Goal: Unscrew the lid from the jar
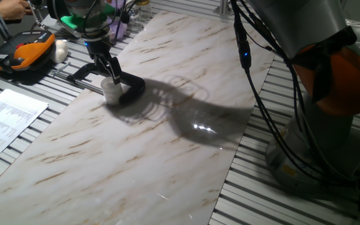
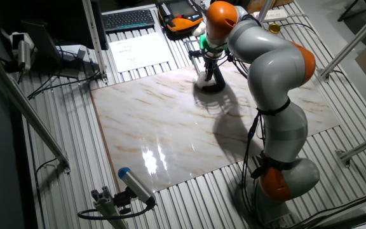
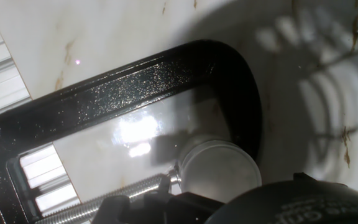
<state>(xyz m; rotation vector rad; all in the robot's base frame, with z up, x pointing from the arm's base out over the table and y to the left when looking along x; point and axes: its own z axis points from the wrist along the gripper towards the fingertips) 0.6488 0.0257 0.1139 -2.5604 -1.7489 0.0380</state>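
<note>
The jar [image 1: 112, 93] is a short white cylinder standing on the marble, pinched in a black C-clamp [image 1: 132, 87]. From above, the lid [image 3: 219, 169] shows as a pale round cap sitting on the jar, next to the clamp's screw [image 3: 114, 200]. My gripper [image 1: 112, 76] points down with its dark fingertips right at the top of the jar. I cannot make out whether they press on the lid. In the other fixed view the gripper [image 2: 208, 69] hangs over the jar [image 2: 204, 80] at the board's far edge. Dark gripper parts fill the bottom of the hand view.
The clamp's frame [image 3: 135, 87] loops around the jar and reaches off the marble board [image 1: 167, 144] onto the slatted table. An orange-black device [image 1: 24, 53], a white lump [image 1: 60, 50] and papers [image 1: 8, 119] lie to the left. The arm's base [image 1: 330, 106] and cables stand at the right.
</note>
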